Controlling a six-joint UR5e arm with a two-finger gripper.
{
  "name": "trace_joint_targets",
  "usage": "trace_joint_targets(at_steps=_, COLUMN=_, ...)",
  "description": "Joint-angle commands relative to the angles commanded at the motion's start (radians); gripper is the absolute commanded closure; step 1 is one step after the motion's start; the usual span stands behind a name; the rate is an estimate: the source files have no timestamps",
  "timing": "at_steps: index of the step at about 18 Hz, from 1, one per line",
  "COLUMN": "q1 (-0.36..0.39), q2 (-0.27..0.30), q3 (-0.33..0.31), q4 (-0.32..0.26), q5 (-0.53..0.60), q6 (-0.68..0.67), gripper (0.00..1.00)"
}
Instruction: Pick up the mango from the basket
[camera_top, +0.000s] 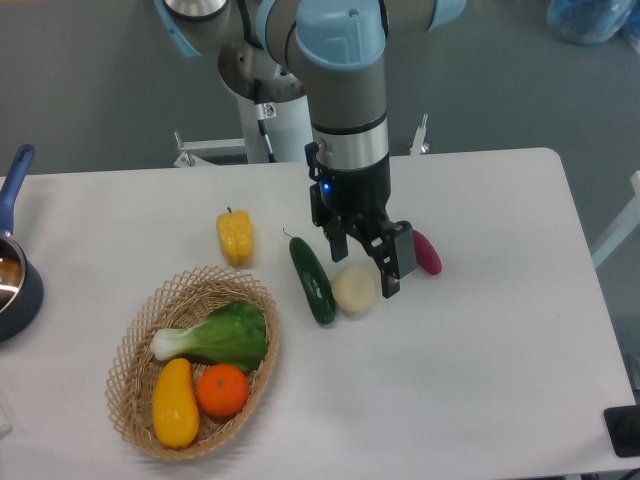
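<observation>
— Looking into the basket (128, 345) on the counter (480, 380), what sits inside?
— Three things: the mango (175, 404) along the near left edge, an orange (222, 389) touching its right side, and a leafy green vegetable (215, 337) behind both.
— And the hand (366, 262)?
— Well apart from the mango, up and to the right, over a pale round vegetable (353, 290) beside a cucumber (312, 279). Its fingers are spread, gripping nothing.
</observation>
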Motion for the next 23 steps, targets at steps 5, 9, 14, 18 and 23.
trace_joint_targets(at_steps=5, q1=0.003, q2=0.006, q3=-0.015, q4=0.002, q5=0.000, q6=0.002, gripper=0.00)
trace_joint_targets(at_steps=9, q1=0.002, q2=0.015, q3=-0.052, q4=0.008, q5=0.000, q6=-0.002, gripper=0.00)
trace_joint_targets(at_steps=14, q1=-0.005, q2=0.023, q3=-0.075, q4=0.063, q5=0.003, q6=-0.203, gripper=0.00)
trace_joint_targets(at_steps=18, q1=-0.020, q2=0.017, q3=-0.078, q4=0.061, q5=-0.024, q6=-0.417, gripper=0.00)
trace_joint_targets(at_steps=23, q1=-0.080, q2=-0.057, q3=-0.049, q4=0.054, q5=-0.021, q6=-0.749, gripper=0.00)
